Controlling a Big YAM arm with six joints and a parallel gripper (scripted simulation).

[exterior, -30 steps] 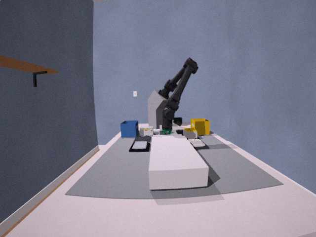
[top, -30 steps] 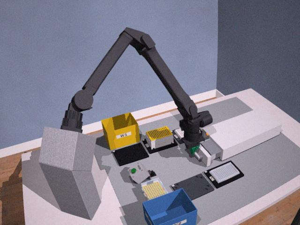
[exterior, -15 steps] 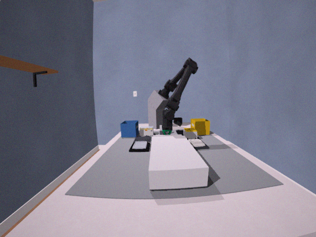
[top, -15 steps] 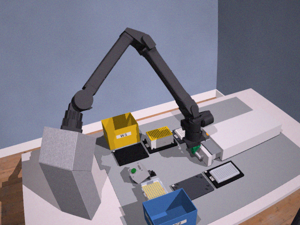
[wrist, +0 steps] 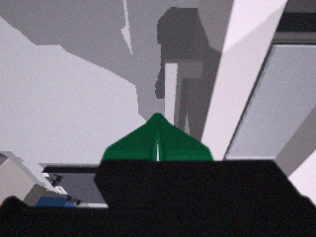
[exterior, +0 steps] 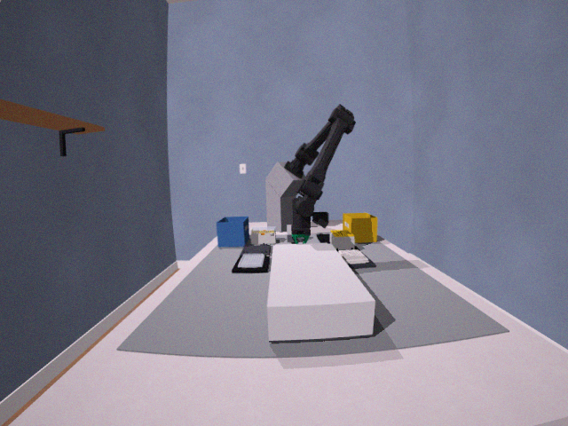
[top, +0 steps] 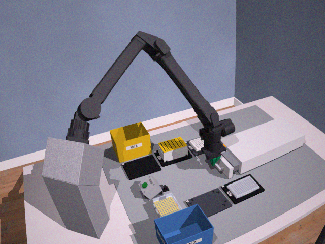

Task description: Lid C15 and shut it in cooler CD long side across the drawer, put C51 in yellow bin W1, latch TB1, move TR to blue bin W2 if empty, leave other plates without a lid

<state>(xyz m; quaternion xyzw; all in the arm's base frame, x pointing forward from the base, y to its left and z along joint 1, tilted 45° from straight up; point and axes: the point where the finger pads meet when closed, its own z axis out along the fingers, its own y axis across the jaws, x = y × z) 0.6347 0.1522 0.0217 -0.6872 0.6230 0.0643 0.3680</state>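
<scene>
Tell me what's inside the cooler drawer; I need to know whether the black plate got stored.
The drawer stands slightly open. The wrist view shows only bare grey floor; no plate visible. The rest lies hidden under the housing. The shut gripper is empty.

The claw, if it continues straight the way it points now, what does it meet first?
The claw, shut and holding nothing, points down beside the drawer front of the cooler. Straight on, it would probably meet the drawer's handle bar, or else the grey mat; depth is unclear.

Arm [top: 181, 79] sharply elbowed, tool [top: 215, 160] downward, green fingers together, empty
</scene>
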